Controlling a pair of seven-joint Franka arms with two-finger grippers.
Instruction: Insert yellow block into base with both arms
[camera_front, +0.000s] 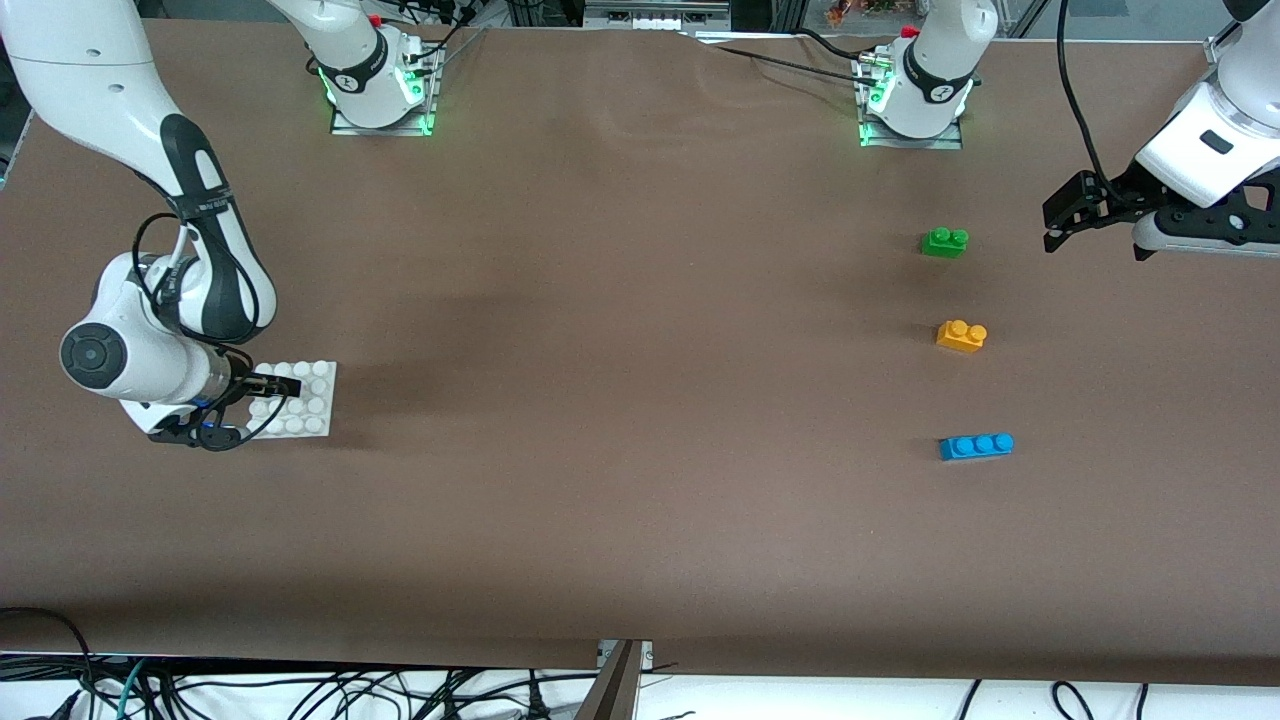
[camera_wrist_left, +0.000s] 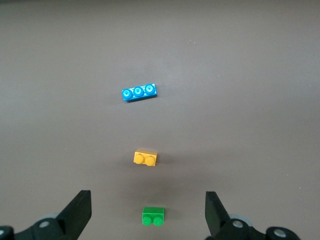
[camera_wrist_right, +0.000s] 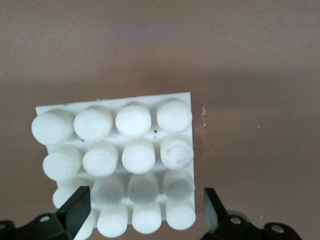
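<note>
The yellow block (camera_front: 961, 335) lies on the table toward the left arm's end, between a green brick and a blue brick. In the left wrist view the yellow block (camera_wrist_left: 145, 158) sits apart from the gripper. My left gripper (camera_front: 1052, 228) hangs open over the table beside the green brick, holding nothing; its fingers (camera_wrist_left: 80, 210) stand wide apart. The white studded base (camera_front: 318, 428) lies at the right arm's end. My right gripper (camera_front: 268, 398) is low over the base (camera_wrist_right: 115, 102), open, with one finger (camera_wrist_right: 212, 206) on each side of its edge.
A green two-stud brick (camera_front: 944, 242) lies farther from the front camera than the yellow block, and a blue three-stud brick (camera_front: 976, 446) lies nearer. Brown table cover (camera_front: 620, 350) spans between the base and the bricks. Cables hang past the table's near edge.
</note>
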